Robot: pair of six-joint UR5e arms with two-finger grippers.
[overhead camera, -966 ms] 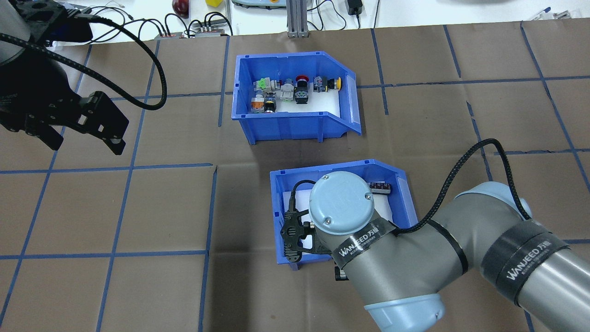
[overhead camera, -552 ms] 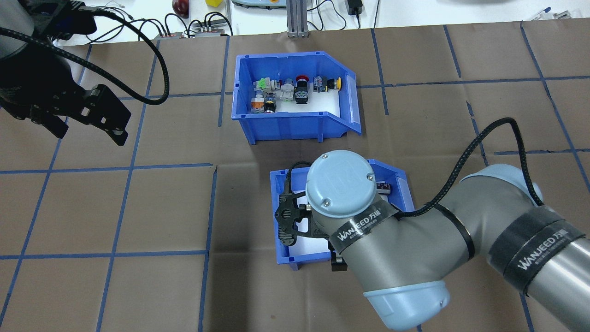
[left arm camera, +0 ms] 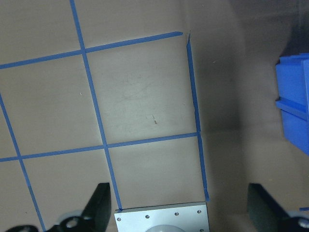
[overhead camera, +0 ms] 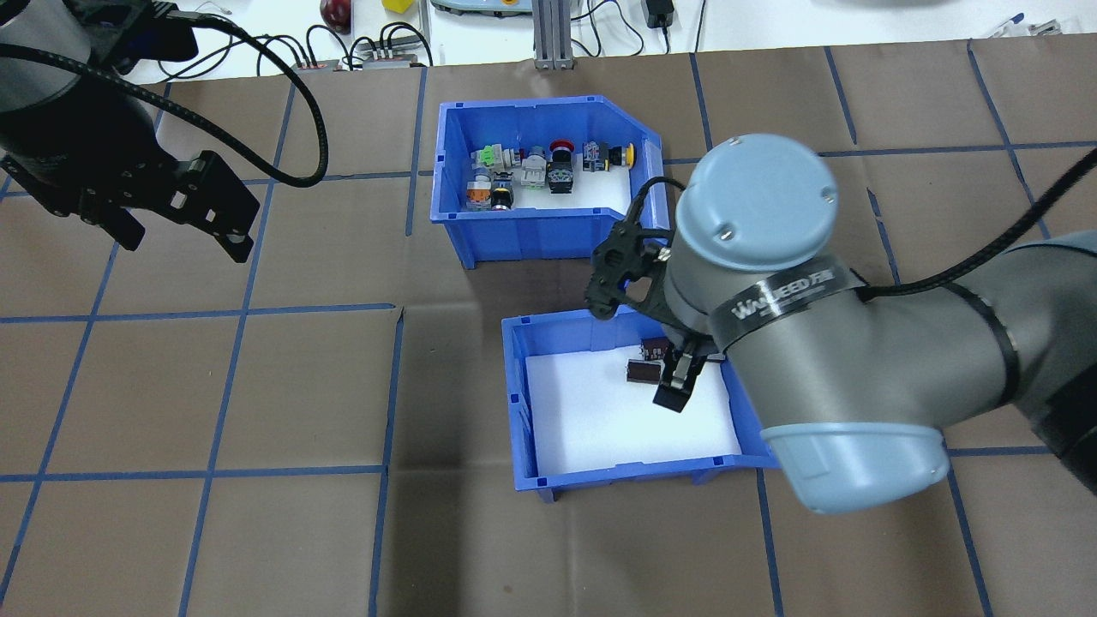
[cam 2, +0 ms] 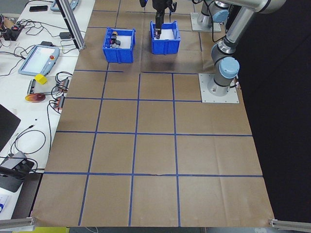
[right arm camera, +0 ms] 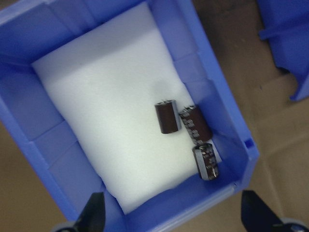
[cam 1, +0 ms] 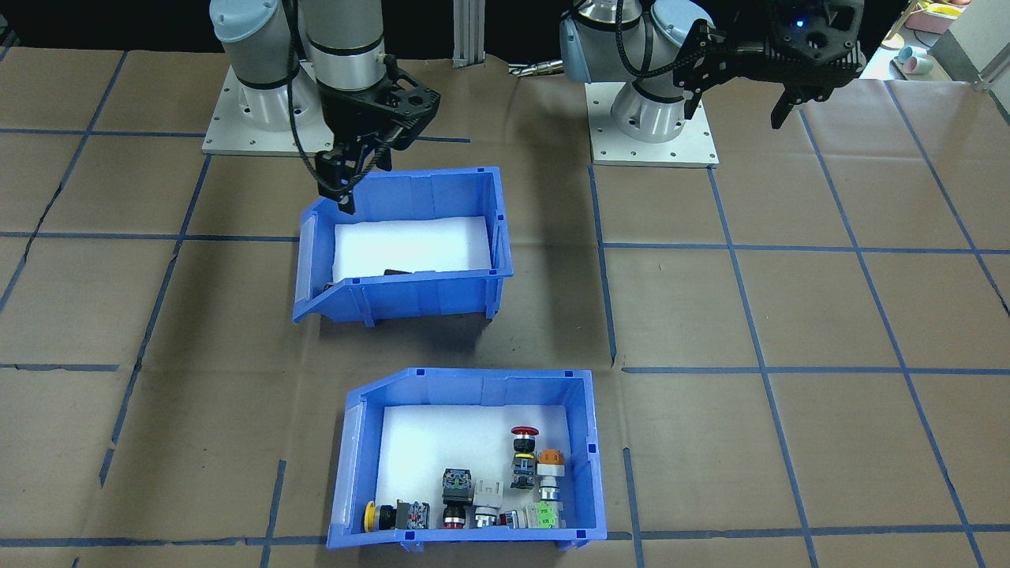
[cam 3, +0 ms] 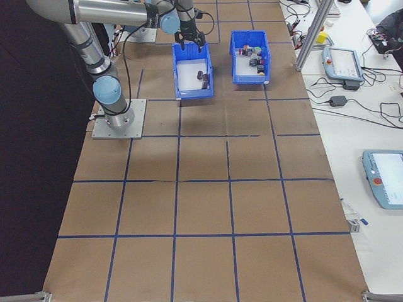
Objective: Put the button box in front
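Across the tabletop (cam 1: 789, 315), in the front-facing view, the button box (cam 1: 473, 465) sits on the operators' side, untouched, and the capacitor bin (cam 1: 402, 244) lies between it and my bases. My right claw (cam 1: 341, 188) hangs over that bin's back rim, and my left claw (cam 1: 738, 95) is high and well apart.

From overhead, my right claw (overhead camera: 677, 377) is above the capacitor bin (overhead camera: 531, 403), its fingers apart and holding nothing; my left claw (overhead camera: 184, 218) is also spread and empty.

My right wrist camera shows three capacitors (right arm camera: 186, 128) in one corner, both fingers wide.

I judge that no grasp is made yet. Next I should reach a wall of the button box (overhead camera: 531, 223) and bring it forward.
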